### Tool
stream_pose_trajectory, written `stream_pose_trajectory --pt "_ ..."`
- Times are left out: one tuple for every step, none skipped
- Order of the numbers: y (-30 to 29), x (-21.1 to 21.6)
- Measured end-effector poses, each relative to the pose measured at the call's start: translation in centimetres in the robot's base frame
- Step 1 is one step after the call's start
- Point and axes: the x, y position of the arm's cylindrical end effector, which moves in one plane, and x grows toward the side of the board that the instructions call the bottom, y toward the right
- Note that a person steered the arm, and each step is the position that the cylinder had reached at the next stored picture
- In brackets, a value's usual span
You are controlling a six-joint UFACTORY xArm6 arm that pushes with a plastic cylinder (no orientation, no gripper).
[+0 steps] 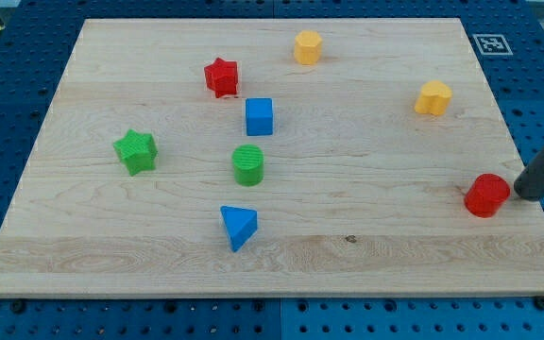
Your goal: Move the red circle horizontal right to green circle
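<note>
The red circle (pixel 486 195) lies near the board's right edge, low in the view. The green circle (pixel 248 164) lies left of the board's middle, far to the red circle's left and slightly higher. My tip (pixel 520 194) is at the end of the dark rod that comes in from the view's right. It rests just to the right of the red circle, touching or nearly touching its right side.
A red star (pixel 221 76), blue cube (pixel 259 116), green star (pixel 136 151) and blue triangle (pixel 238 227) lie around the green circle. A yellow hexagon (pixel 307 46) lies at the top and a yellow heart-like block (pixel 433 97) at the upper right. The wooden board (pixel 366 255) sits on a blue pegboard.
</note>
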Motion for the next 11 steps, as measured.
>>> stream_pose_trajectory --pt "-0.6 1.4" --pt "-1.0 1.4" --pt "-3.2 1.4" --pt "-3.8 1.4" --pt "-4.4 1.4" --pt "-6.1 1.4" --pt "-7.2 1.1" --pt "-8.9 -0.1" --pt "-9.2 -1.3" --pt "-9.6 -2.6" --pt "-11.0 -1.7"
